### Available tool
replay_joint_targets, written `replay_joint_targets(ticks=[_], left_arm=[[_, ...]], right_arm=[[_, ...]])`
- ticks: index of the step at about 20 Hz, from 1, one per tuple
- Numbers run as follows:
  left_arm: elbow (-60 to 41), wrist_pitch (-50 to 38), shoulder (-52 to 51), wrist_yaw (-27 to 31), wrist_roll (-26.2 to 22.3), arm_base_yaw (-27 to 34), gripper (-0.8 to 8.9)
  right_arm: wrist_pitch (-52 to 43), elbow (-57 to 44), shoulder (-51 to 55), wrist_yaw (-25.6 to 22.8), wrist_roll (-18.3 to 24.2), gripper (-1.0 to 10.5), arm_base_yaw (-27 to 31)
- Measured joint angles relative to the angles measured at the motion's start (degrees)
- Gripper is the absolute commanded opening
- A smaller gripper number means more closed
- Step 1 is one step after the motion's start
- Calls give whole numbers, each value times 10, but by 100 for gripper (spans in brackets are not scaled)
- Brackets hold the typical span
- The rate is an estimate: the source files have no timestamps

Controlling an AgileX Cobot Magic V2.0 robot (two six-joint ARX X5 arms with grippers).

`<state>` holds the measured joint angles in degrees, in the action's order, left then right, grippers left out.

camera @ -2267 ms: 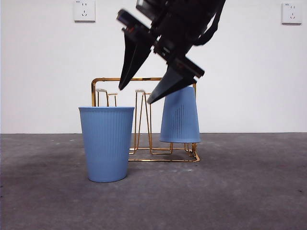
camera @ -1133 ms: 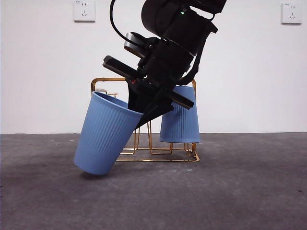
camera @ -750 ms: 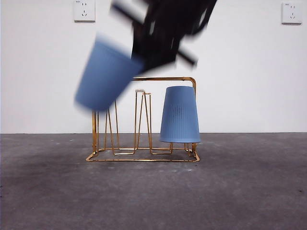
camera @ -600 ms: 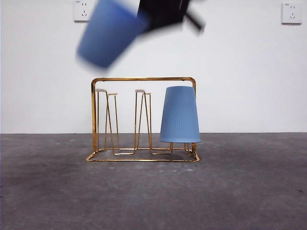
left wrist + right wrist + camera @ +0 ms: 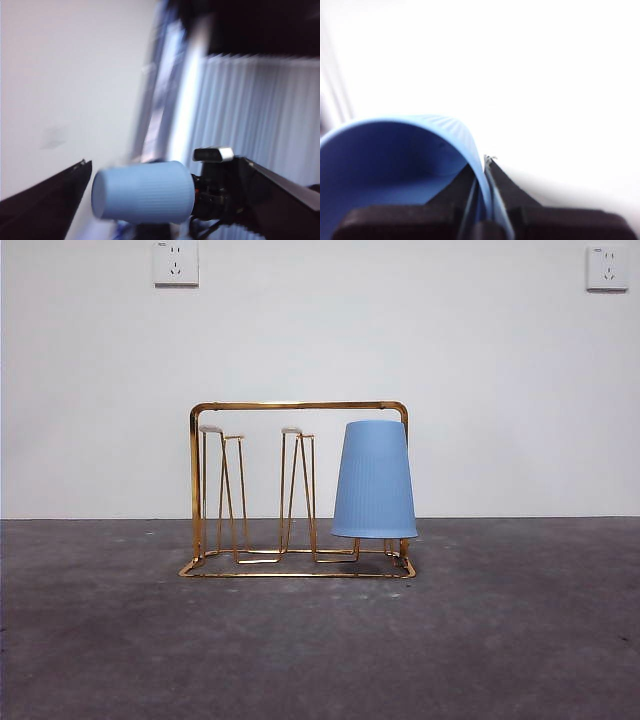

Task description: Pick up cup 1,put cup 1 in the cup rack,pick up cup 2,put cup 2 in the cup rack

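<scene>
Front: rack (image 5: 298,490) stands on the table (image 5: 320,640) with one blue cup (image 5: 374,480) upside down on its end peg. Two hairpin pegs (image 5: 222,490) beside it are bare. No arm or second cup in this view, so both are above the frame.

Left wrist: left gripper (image 5: 165,175) spread wide, holding nothing. Between its jaws you see the second cup (image 5: 143,192) lying on its side in mid-air, carried by the other arm's gripper (image 5: 220,192) at its mouth end. View is blurred and aimed at wall and blinds, away from the table. Left arm looks like it's coming to take the cup.

Right wrist: right gripper (image 5: 487,200) pinched narrow on cup 2's (image 5: 395,170) rim, one jaw inside the wall, one outside. Cup fills the near field, open mouth toward the camera. Rack not visible here.

Judgement: cup 1 is racked; step in hand is handing cup 2 to the left gripper. To rack it well after that: finish turning the cup mouth-down while high, line it up over a bare peg away from the racked cup, lower straight so the peg goes inside, release only when seated. Rim pinch is thin, so slow rotation; the cup could swing or slip.
</scene>
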<state>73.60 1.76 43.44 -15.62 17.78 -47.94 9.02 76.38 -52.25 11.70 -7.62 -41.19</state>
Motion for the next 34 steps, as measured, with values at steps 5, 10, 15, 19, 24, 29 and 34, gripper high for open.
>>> replay_joint_targets(ticks=[5,10,15,19,24,29,34], left_arm=[[0,-144,66,-104,64,0,508],[0,-288,144,-151,146,0,508],[-2,-420,198,-177,226,0,508],[-2,-491,226,-180,270,0,508],[-2,-559,257,-180,314,0,508],[-2,-569,271,-171,327,0,508],[-2,-575,273,-163,328,3,507]], right_arm=[[-108,5,47,74,8,-13,0],[-166,5,43,143,-1,-13,0],[-204,4,32,151,-5,-13,0],[-242,4,21,153,-6,-13,0],[-281,4,-5,155,-10,-13,0],[-328,4,-79,161,-38,-13,0],[-346,4,-110,177,-42,-13,-2]])
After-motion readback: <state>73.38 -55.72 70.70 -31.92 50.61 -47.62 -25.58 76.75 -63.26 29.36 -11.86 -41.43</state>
